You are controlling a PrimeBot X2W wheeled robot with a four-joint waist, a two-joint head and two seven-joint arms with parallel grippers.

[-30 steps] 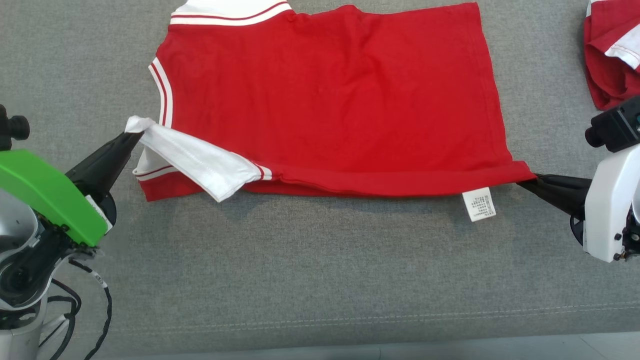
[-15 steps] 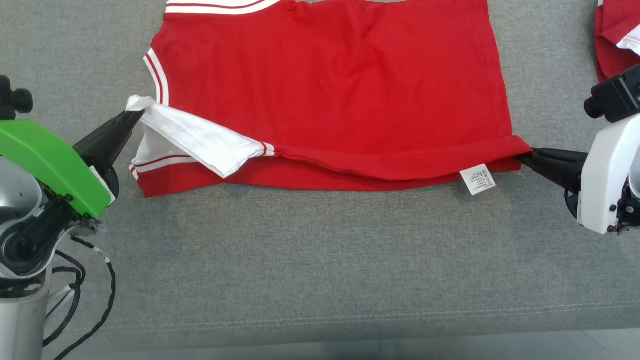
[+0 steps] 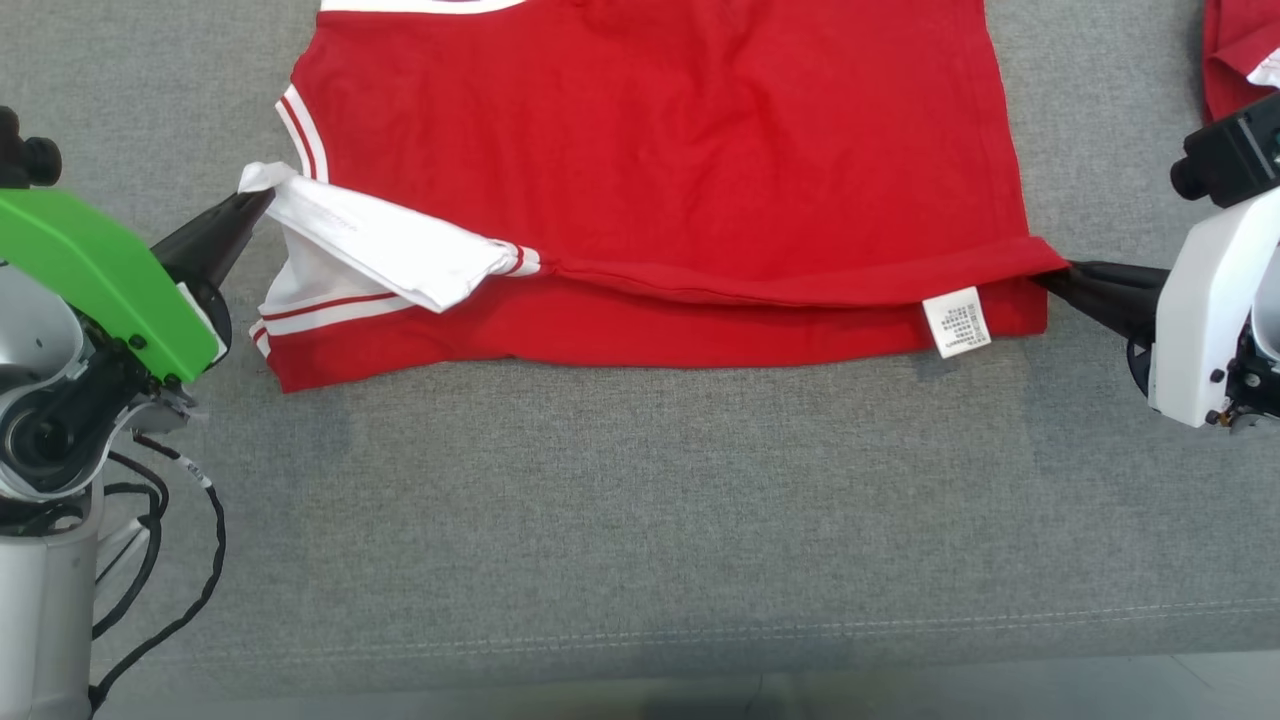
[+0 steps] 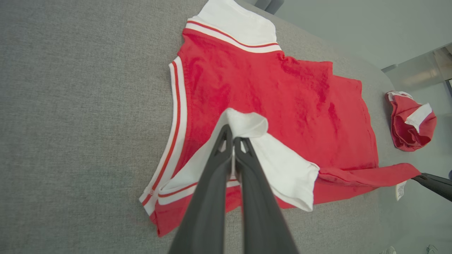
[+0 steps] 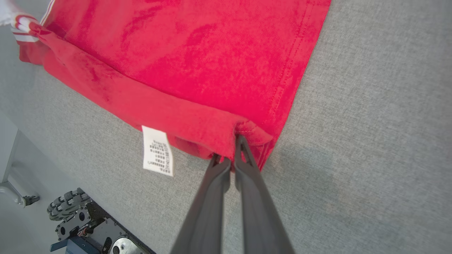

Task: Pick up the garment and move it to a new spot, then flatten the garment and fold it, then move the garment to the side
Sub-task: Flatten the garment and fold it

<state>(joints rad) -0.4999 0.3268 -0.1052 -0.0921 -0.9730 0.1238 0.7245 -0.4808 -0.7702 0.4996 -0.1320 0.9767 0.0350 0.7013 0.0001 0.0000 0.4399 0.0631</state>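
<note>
The garment (image 3: 650, 160) is a red shirt with white sleeves and striped trim, spread on the grey cushion. My left gripper (image 3: 258, 200) is shut on the white sleeve (image 3: 380, 245), lifted over the near edge; the left wrist view shows the garment (image 4: 268, 98) with the sleeve cloth pinched at the left gripper (image 4: 233, 135). My right gripper (image 3: 1045, 278) is shut on the garment's near right hem corner, seen in the right wrist view as the right gripper (image 5: 231, 150) biting red cloth (image 5: 197, 63). The near edge is folded back over the body, with a white care label (image 3: 957, 322) hanging.
A second red and white garment (image 3: 1240, 50) lies bunched at the far right of the cushion, seen too in the left wrist view as a crumpled red garment (image 4: 409, 121). The cushion's front edge (image 3: 640, 640) runs along the bottom. Cables (image 3: 160, 560) hang by my left arm.
Both grippers have carried the garment's near edge away from me, laying a wider fold over the body. The head view has shifted, so the shirt sits higher in the picture.
</note>
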